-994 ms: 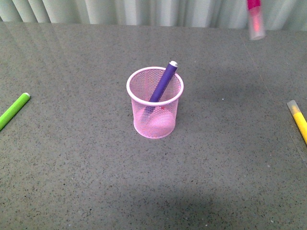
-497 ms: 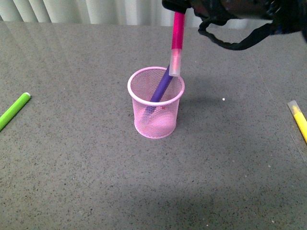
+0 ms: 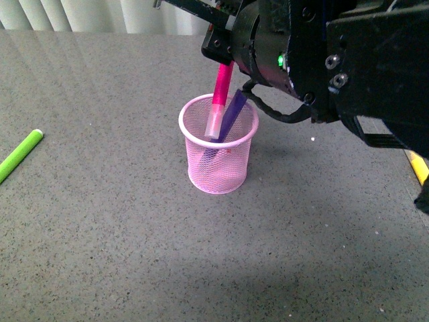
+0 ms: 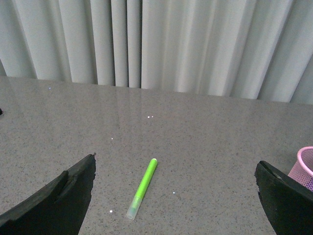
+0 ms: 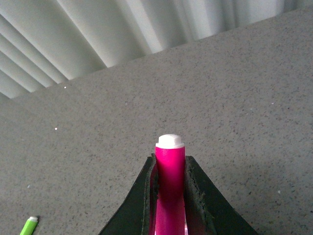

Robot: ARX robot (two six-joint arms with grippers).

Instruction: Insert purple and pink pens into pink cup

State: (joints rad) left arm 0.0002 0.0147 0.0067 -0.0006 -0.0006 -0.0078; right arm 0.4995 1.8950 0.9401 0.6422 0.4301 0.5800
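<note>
The right gripper (image 3: pixel 224 57) clamps the pink pen (image 3: pixel 220 100) by its upper barrel above the pink cup (image 3: pixel 218 144), which stands near the middle of the grey speckled table (image 3: pixel 100 221). The pen hangs nearly upright, its clear capped end already below the cup's rim, just beside the purple pen (image 3: pixel 230 117) that leans inside against the rim on the side towards the right arm. Through the mesh only the purple pen's lower end shows faintly. From the right wrist camera the two dark fingers (image 5: pixel 145 196) press against either side of the pink barrel (image 5: pixel 170 191), whose white end sticks out past them. The left gripper (image 4: pixel 176 196) hangs with its jaws spread wide and holds nothing; a green marker (image 4: pixel 142 187) lies on the table beneath the gap, well apart from the cup, whose edge shows at the side of that view. A yellow marker (image 3: pixel 419 166) lies partly hidden behind the right arm, with pale curtains (image 4: pixel 156 44) along the table's far edge
</note>
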